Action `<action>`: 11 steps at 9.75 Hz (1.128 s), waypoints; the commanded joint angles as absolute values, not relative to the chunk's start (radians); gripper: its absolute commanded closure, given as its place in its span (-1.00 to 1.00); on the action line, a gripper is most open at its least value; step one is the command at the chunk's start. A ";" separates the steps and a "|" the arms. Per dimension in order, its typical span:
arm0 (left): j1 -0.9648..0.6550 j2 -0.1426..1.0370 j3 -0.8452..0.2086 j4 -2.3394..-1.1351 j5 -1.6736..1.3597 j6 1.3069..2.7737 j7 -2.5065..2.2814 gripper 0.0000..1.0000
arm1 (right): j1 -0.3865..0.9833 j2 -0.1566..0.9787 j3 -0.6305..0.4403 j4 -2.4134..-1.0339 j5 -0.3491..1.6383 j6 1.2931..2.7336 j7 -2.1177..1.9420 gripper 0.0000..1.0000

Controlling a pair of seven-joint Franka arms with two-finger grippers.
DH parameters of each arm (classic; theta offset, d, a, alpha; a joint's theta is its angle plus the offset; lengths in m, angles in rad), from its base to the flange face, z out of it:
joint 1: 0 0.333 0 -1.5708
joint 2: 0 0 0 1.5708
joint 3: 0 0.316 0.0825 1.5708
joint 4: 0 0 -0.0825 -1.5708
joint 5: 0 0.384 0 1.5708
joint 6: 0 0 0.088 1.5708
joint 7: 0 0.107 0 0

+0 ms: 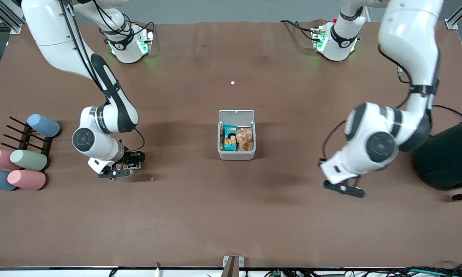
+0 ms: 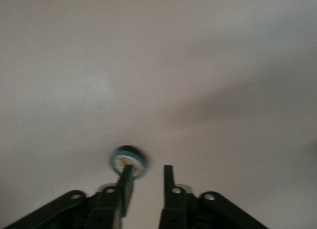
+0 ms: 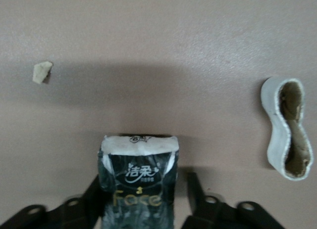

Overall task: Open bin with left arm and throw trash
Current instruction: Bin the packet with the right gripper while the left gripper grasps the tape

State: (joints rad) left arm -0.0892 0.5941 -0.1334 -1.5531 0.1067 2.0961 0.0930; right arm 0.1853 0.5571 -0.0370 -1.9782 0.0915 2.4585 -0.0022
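The white bin (image 1: 236,155) stands mid-table with its lid (image 1: 236,115) swung up; a teal packet and a snack bag lie inside. My right gripper (image 1: 119,170) is low over the table toward the right arm's end. In the right wrist view its fingers (image 3: 194,189) straddle a black foil packet (image 3: 138,177), open, with a gap showing on one side. A squashed white cardboard tube (image 3: 289,129) lies beside it. My left gripper (image 1: 344,188) hangs over bare table toward the left arm's end, open (image 2: 147,168). A small blue-rimmed tape ring (image 2: 129,160) lies just past one fingertip.
Pastel cylinders (image 1: 27,169) and a dark rack (image 1: 27,138) sit at the right arm's end. A large dark teal round bin (image 1: 450,157) stands at the left arm's end. A tiny pale scrap (image 3: 41,71) lies near the packet.
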 commanded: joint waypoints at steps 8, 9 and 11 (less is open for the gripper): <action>-0.002 0.598 -0.150 -1.936 0.117 2.554 0.204 -0.68 | 0.346 0.526 0.052 -1.545 0.170 2.292 0.563 0.95; -0.005 0.600 -0.150 -1.934 0.115 2.554 0.187 0.15 | 0.415 0.553 0.052 -1.502 0.169 2.292 0.639 0.95; -0.020 0.600 -0.152 -1.930 0.115 2.554 0.163 1.00 | 0.532 0.604 0.051 -1.462 0.166 2.339 0.712 0.95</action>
State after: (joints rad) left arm -0.0098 0.6122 -0.1470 -1.9131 0.1068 2.5360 0.1890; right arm 0.4826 0.5472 0.0635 -1.5172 0.1526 2.3127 0.6741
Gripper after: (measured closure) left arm 0.436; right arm 0.696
